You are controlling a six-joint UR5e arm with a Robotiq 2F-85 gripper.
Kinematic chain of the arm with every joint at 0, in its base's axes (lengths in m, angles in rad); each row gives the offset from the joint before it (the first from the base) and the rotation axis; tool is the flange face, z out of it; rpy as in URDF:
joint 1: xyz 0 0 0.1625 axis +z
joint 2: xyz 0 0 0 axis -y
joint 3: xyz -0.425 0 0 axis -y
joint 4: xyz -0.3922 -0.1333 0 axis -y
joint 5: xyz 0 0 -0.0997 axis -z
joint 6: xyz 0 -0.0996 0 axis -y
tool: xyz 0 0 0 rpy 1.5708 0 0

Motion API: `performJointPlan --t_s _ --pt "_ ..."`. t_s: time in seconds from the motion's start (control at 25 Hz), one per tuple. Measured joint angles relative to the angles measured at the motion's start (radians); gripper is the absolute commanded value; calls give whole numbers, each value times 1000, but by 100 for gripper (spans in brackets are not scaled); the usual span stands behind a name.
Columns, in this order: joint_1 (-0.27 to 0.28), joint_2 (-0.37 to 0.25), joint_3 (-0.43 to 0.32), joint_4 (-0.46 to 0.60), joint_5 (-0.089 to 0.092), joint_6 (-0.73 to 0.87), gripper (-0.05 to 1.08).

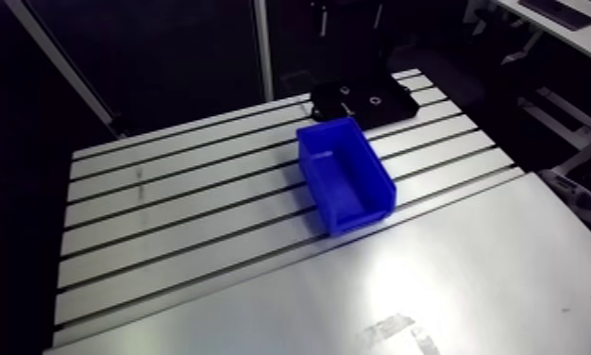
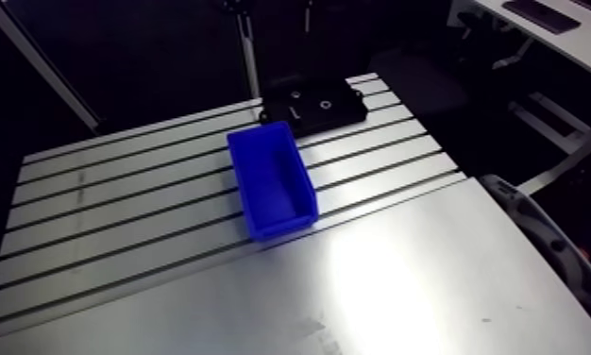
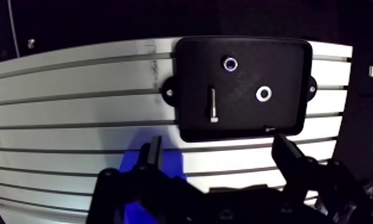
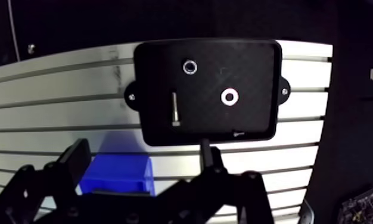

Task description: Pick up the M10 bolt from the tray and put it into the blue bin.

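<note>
Over the near edge of the tray point(image 3: 278, 71), the gripper point(image 3: 218, 143) hangs with its two fingers spread wide and nothing held between them. One blue bin point(image 4: 120, 173) sits open side up on the table point(image 1: 167, 208) under one finger, just beside the tray's near edge. Ahead of the gripper, one bolt point(image 3: 213, 106) lies flat on the tray floor, in the tray's half on the bin's side. Its long axis runs from the tray's near edge toward its far edge, across the table's slots, and its thicker end seems to face the gripper. Two small metal rings point(image 3: 263, 93) lie one in each half of the tray, apart from the bolt and from each other, with bare tray floor around all three.
</note>
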Motion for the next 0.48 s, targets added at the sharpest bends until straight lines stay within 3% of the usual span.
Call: performJointPlan --t_s 0.48 --pt "-18 55 21 -21 -2 2 1"
